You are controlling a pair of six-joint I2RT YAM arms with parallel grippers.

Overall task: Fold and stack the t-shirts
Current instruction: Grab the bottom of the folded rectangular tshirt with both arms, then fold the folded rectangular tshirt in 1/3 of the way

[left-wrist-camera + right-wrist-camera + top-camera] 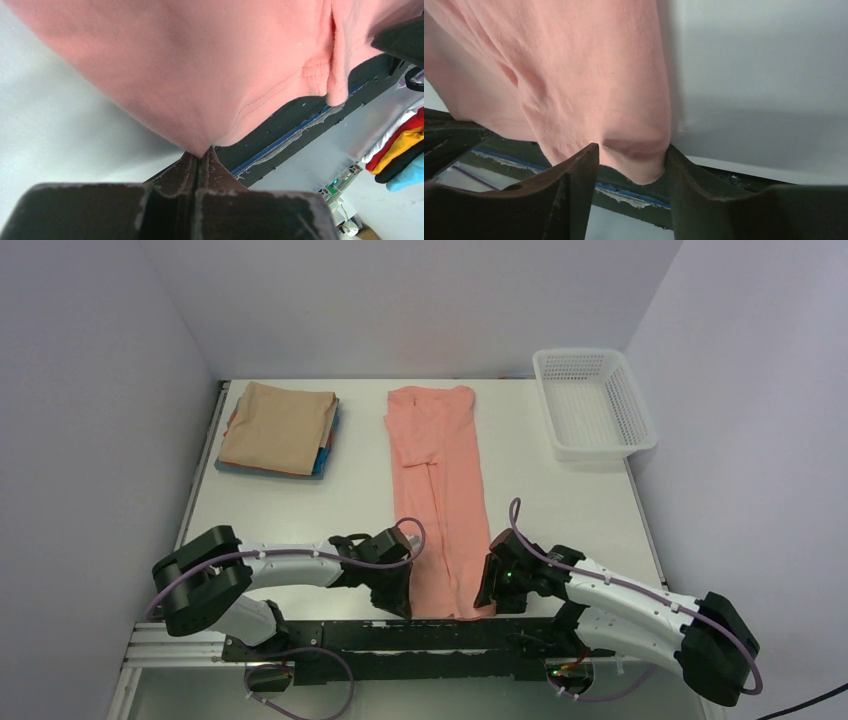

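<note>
The salmon-pink t-shirt (440, 490) lies as a long narrow folded strip down the middle of the table, its hem at the near edge. My left gripper (408, 592) is shut on the hem's near left corner; the left wrist view shows the jaws pinched tight on a point of pink cloth (200, 90). My right gripper (490, 585) is at the near right corner, its jaws open with the pink hem (634, 165) hanging between the fingertips (586, 160). A tan t-shirt (278, 425) lies folded on top of a stack with blue and reddish edges at the far left.
A white plastic mesh basket (592, 405) stands at the far right corner. The black frame rail (400, 635) runs along the table's near edge under both grippers. Coloured clothes (400, 155) show off the table in the left wrist view.
</note>
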